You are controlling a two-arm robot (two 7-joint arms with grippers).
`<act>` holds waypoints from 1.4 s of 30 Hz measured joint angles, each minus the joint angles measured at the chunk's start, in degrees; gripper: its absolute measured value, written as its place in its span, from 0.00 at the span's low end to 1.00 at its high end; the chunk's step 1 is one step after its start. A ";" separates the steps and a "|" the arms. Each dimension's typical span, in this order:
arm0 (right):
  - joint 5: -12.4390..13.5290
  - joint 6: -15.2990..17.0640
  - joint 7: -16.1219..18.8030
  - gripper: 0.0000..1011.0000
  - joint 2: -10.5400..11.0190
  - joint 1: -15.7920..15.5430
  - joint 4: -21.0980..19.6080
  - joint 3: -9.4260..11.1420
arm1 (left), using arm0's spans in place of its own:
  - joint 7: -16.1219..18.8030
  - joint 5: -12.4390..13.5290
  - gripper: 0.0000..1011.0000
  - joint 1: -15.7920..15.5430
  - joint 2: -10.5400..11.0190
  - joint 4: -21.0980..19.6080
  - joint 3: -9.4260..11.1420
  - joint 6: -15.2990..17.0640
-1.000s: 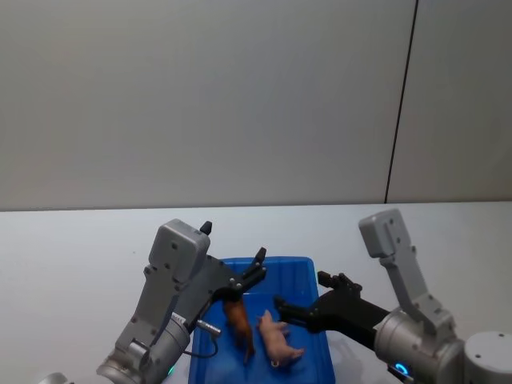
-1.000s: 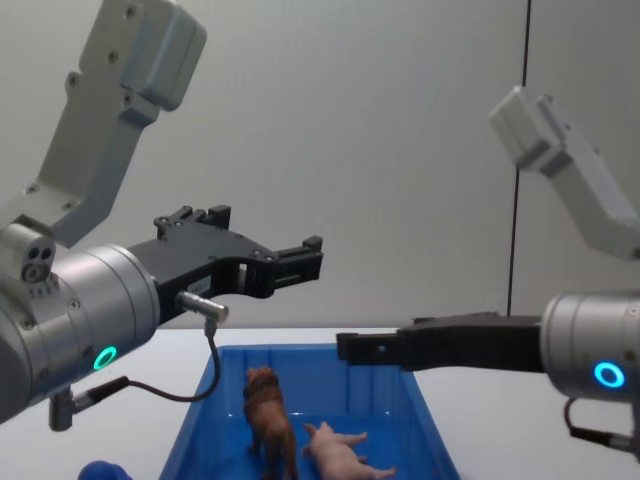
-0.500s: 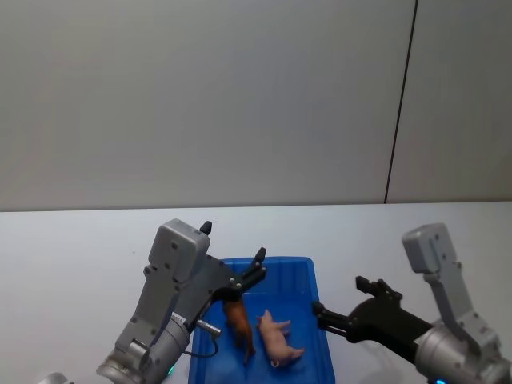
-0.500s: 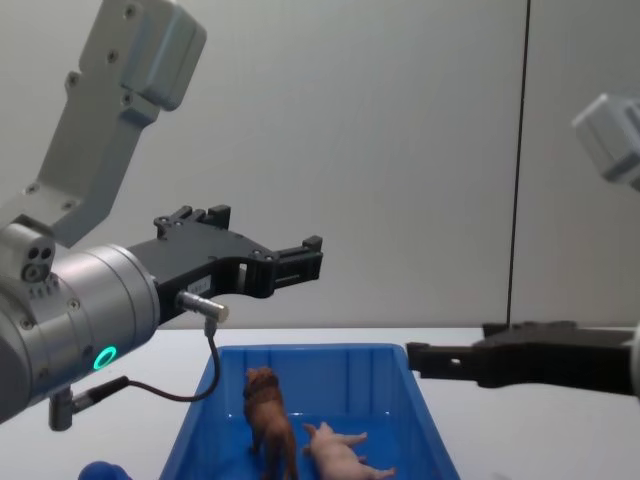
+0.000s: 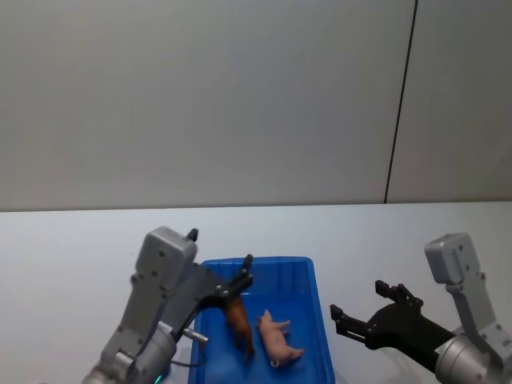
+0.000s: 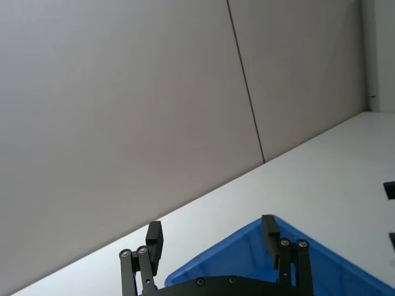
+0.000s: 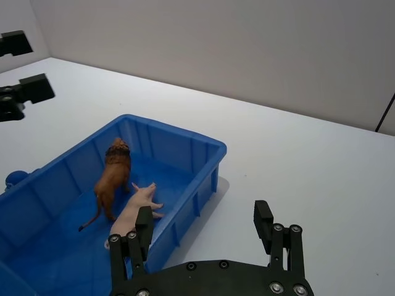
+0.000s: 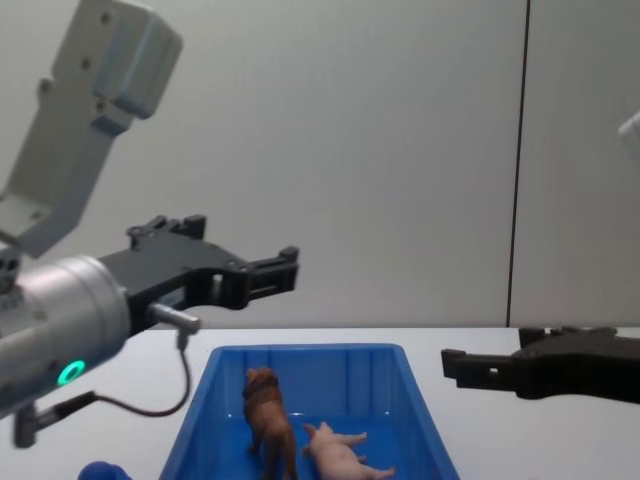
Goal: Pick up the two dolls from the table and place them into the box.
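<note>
White table (image 5: 72,248) spreads before me, the blue box (image 5: 272,261) on it at my 12 o'clock. My left gripper (image 6: 212,231) hangs above the box's 9 o'clock wall, spread wide and empty. My right gripper (image 5: 359,300) hovers over the table at the box's 3 o'clock, also wide and empty. In the box the lion (image 5: 238,320) stands, the pig (image 5: 276,340) just at its 3 o'clock
</note>
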 joint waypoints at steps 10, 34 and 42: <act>0.15 -0.57 -0.26 0.99 0.63 -0.70 -0.49 0.28 | 5.65 -2.34 0.99 5.49 5.22 -4.94 -1.67 2.36; 0.26 -0.93 -0.47 0.99 1.05 -1.16 -0.80 0.49 | 8.48 -6.32 0.99 12.57 11.59 -7.09 -4.19 7.66; 0.26 -0.98 -0.47 0.99 1.09 -1.20 -0.84 0.50 | 6.68 -7.77 0.99 12.08 10.16 -3.51 -4.20 6.94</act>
